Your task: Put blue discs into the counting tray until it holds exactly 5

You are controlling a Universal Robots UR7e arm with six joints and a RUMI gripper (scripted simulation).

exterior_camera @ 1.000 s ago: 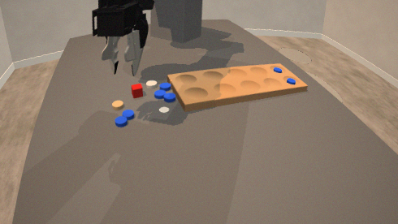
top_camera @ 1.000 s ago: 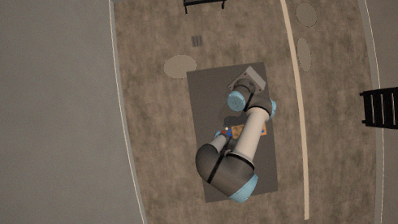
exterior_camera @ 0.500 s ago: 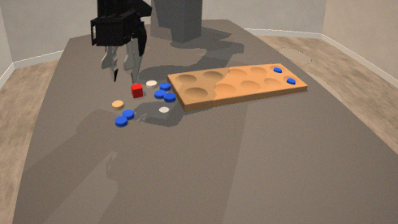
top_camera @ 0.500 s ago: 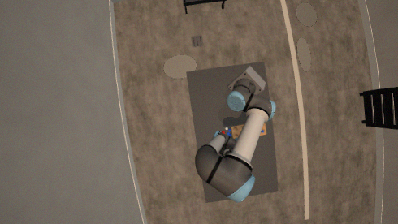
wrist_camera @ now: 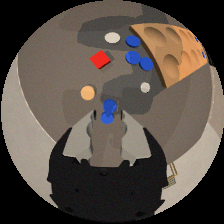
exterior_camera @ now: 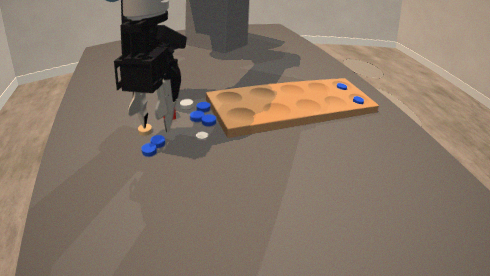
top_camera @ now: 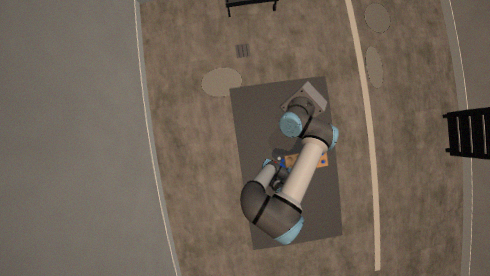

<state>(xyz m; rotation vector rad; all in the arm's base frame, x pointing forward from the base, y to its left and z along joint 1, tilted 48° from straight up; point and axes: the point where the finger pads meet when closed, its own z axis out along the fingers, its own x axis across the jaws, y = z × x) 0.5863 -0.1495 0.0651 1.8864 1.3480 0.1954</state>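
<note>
- Wrist view: the gripper [exterior_camera: 156, 128] [wrist_camera: 108, 110] has its jaws partly parted, pointing down at the worktop [top_camera: 320, 220] [exterior_camera: 350, 200] [wrist_camera: 42, 65], and grasps nothing.
- Two blue discs [exterior_camera: 149, 149] [wrist_camera: 107, 118] lie close together; from the wrist camera, one shows between the fingertips and the other just ahead.
- The counting tray [top_camera: 320, 165] [exterior_camera: 300, 119] [wrist_camera: 186, 75] lies flat, with two blue discs in separate pockets at its far end from the gripper.
- Those are a disc [exterior_camera: 342, 86] and another [exterior_camera: 358, 100], so the tray is three short of five.
- Three more blue discs [exterior_camera: 197, 116] [wrist_camera: 133, 57] are grouped on the worktop beside the tray's near end.
- A larger white disc [exterior_camera: 186, 102] [wrist_camera: 112, 37] and a smaller white disc [exterior_camera: 202, 135] [wrist_camera: 145, 87] lie near that group, on opposite sides.
- A red block [exterior_camera: 174, 117] [wrist_camera: 100, 59], partly hidden by a finger in the exterior view, sits apart from the tray.
- A tan disc [exterior_camera: 145, 130] [wrist_camera: 87, 93] lies on the worktop near one fingertip in the exterior view; whether they touch, I cannot tell.

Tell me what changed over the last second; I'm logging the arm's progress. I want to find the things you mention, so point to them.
The gripper [exterior_camera: 156, 125] [wrist_camera: 108, 110] came down toward the two nearby blue discs [exterior_camera: 153, 145] [wrist_camera: 108, 112], gripping nothing. The tray [exterior_camera: 303, 119] [wrist_camera: 172, 62] and loose pieces stayed put.
</note>
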